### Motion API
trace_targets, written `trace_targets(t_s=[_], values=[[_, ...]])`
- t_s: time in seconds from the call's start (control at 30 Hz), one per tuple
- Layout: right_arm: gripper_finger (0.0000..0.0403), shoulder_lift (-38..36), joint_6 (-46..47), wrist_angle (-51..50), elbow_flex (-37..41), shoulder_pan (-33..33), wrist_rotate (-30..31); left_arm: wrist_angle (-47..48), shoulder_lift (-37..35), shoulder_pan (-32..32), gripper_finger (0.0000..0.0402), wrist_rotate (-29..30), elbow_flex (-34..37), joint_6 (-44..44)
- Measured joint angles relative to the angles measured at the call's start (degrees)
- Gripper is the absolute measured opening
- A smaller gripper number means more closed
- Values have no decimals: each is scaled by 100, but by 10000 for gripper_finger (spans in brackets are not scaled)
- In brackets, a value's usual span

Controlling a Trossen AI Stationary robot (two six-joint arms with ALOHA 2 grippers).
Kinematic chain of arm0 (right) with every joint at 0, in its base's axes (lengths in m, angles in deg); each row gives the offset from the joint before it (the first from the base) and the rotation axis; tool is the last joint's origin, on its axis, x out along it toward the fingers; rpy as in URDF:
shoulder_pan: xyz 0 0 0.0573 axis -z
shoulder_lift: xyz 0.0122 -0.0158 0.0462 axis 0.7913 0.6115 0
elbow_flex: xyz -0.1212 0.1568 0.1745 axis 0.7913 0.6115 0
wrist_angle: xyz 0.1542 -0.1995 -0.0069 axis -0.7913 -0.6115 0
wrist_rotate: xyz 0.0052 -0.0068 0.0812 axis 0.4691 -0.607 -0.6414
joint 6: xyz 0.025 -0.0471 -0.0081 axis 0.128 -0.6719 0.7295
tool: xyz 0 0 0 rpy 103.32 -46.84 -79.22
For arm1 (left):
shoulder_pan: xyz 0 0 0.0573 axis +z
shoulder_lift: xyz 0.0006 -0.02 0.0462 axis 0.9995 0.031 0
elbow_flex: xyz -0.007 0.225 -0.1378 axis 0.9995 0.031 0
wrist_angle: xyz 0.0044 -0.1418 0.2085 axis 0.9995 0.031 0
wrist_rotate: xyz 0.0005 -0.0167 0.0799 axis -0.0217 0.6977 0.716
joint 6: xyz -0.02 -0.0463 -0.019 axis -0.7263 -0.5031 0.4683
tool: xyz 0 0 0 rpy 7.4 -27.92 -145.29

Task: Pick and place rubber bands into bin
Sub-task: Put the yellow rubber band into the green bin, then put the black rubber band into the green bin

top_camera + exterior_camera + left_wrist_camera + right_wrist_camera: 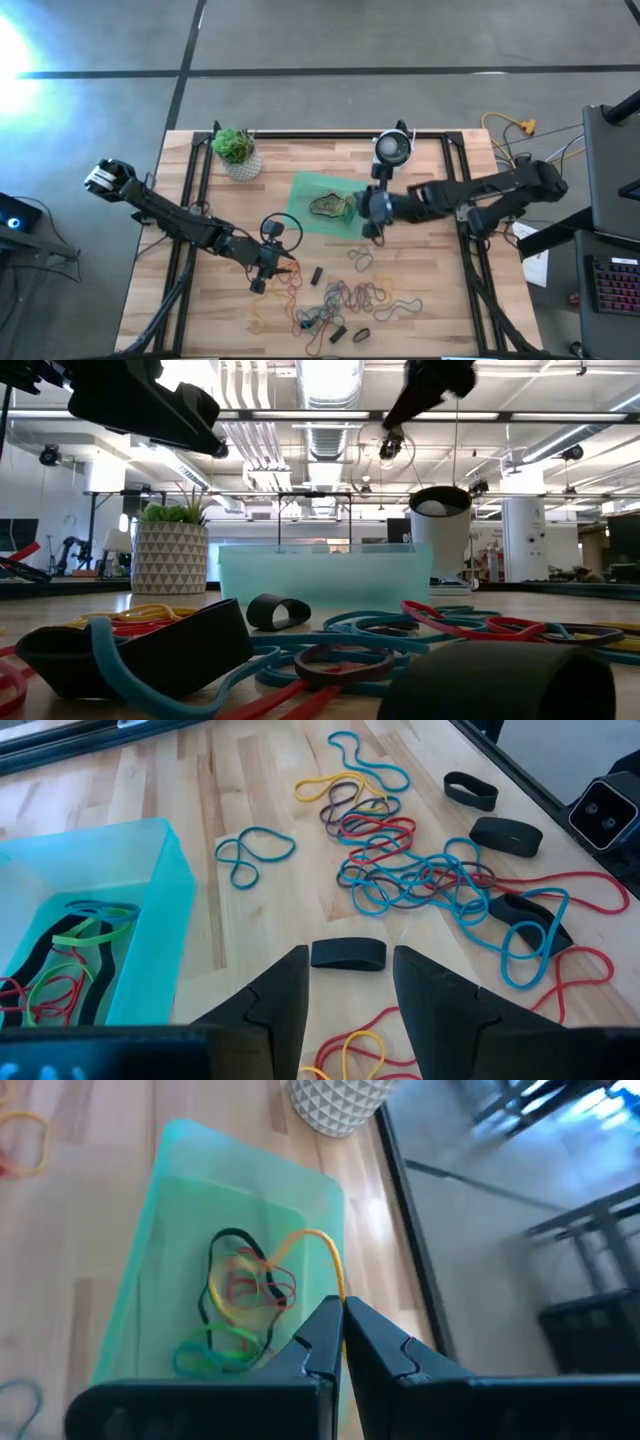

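Orange band [322, 1250] pinched in the closed right gripper [343, 1342] should drop over the bin [150, 1260]; left gripper [348, 985], open, waits.

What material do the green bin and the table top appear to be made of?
The bin looks like translucent green plastic, smooth: the wood shows faintly through its walls. The table top looks like light wood, matt, made of joined strips with visible grain.

Bin [318, 205] mid-table with bands inside, plant pot [239, 155] behind-left, loose rubber bands [345, 297] in front
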Motion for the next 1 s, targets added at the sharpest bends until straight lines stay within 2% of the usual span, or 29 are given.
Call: trace_targets(t_s=[0.27,0.53,0.63,0.8,0.9,1.0], values=[[9,15,-159,1578,813,1089,-1373,5,-1,0,132,124,10,6],[13,115,51,2333,1368,1458,-2182,59,1,2,132,252,76,-3],[34,139,53,2361,1496,1468,-2398,50,1,0,132,442,112,-31],[95,190,145,2404,1568,1468,-2465,-14,17,2,132,598,115,-38],[128,192,178,2392,1568,1466,-2475,-166,122,2,132,549,115,-38],[151,184,124,2382,1568,1397,-2764,-368,453,13,132,250,74,-41]])
